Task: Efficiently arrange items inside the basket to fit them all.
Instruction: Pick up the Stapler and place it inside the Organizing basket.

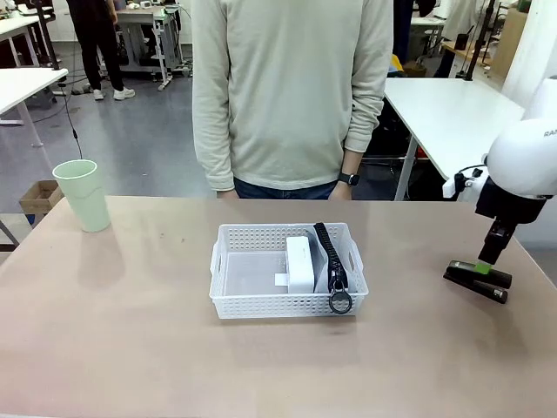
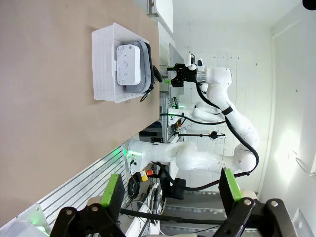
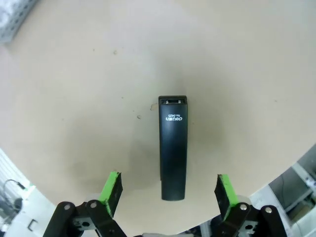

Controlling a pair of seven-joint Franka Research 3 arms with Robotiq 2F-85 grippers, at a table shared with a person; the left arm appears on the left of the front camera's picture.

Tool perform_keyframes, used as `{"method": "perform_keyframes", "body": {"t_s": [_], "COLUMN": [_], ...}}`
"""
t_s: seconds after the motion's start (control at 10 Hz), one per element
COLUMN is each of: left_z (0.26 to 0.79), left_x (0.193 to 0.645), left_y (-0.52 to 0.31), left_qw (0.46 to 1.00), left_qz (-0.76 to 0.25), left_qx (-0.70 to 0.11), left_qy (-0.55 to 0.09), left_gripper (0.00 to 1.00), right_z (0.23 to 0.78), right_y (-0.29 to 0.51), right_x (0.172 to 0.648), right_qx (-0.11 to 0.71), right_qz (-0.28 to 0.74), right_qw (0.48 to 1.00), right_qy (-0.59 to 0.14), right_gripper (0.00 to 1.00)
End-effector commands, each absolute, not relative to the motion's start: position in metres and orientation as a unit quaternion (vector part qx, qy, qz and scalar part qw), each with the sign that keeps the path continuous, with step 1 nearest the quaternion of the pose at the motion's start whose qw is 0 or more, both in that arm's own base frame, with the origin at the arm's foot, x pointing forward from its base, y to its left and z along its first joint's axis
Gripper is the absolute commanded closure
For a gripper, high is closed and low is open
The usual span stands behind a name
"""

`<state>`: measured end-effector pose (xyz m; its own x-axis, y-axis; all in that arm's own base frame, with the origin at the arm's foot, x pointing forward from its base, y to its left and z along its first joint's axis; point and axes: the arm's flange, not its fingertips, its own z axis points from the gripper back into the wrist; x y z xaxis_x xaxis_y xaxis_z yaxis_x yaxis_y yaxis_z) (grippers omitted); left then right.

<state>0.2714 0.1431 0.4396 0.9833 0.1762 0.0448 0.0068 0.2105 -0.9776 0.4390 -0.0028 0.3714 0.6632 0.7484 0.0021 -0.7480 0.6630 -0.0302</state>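
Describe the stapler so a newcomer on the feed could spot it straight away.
Start at the tan table and go from the white basket toward the robot's right edge. Directly beneath the open right gripper lies the black stapler, flat on the tabletop. It is the one long, narrow black bar outside the basket, with white print near one end.

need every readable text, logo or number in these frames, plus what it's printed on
"deli": white logo on the black stapler, upside down in the right wrist view.
"No." plus digits: line next to that logo; the digits are too small to read with certainty.
"RA": letters on the right arm, cut off by the front view's edge.
Marks on the white box: too small to read.
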Motion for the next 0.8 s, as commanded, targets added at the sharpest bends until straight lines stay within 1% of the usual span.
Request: {"method": "perform_keyframes", "body": {"t_s": [0.0,0.4,0.7], "left_z": [0.443,0.443,0.443], "left_x": [0.269,0.269,0.269], "left_y": [0.143,0.143,0.143], "left_qw": [0.772,0.772,0.772], "left_qz": [0.053,0.053,0.053], "left_qx": [-0.629,-0.629,-0.629], "left_qy": [-0.069,-0.069,-0.069], "left_gripper": [0.0,0.0,0.0], "right_z": [0.357,0.312,0.295], "right_y": [-0.013,-0.011,-0.009], "right_x": [0.442,0.456,0.459], "right_qx": [0.014,0.032,0.029], "right_qz": [0.415,0.417,0.423], "right_qw": [0.91,0.908,0.905], "right_qy": [-0.019,-0.004,-0.003], "right_gripper": [0.0,0.0,0.0]}}
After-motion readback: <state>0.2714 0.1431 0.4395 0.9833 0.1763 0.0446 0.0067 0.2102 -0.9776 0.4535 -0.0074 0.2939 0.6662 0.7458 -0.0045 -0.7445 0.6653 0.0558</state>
